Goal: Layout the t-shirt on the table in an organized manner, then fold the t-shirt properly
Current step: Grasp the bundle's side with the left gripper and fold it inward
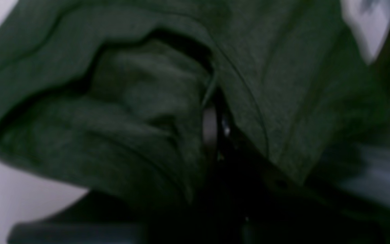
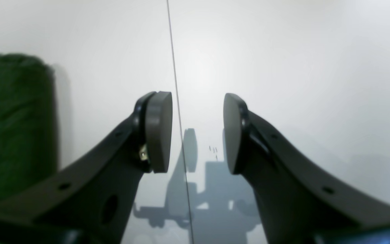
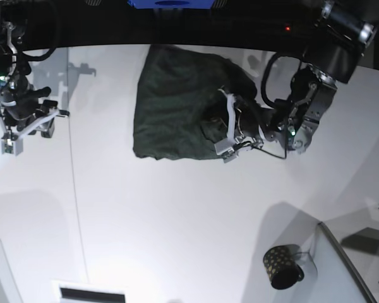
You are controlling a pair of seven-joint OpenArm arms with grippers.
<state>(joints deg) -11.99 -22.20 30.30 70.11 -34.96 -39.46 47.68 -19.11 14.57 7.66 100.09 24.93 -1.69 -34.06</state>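
While bunched on the counter [image 3: 177, 221], shirt [image 3: 177, 107] needs spreading: left hand [image 3: 230, 136] buried in cloth, grip unclear; right hand [image 2: 197, 132] open, empty.

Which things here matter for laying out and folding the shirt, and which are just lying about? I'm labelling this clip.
Belongs to the job:
t-shirt, bunched
table under it
left gripper, at the shirt
right gripper, open, off the shirt

Just lying about:
mug, near the table's front edge
grey panel beside the mug
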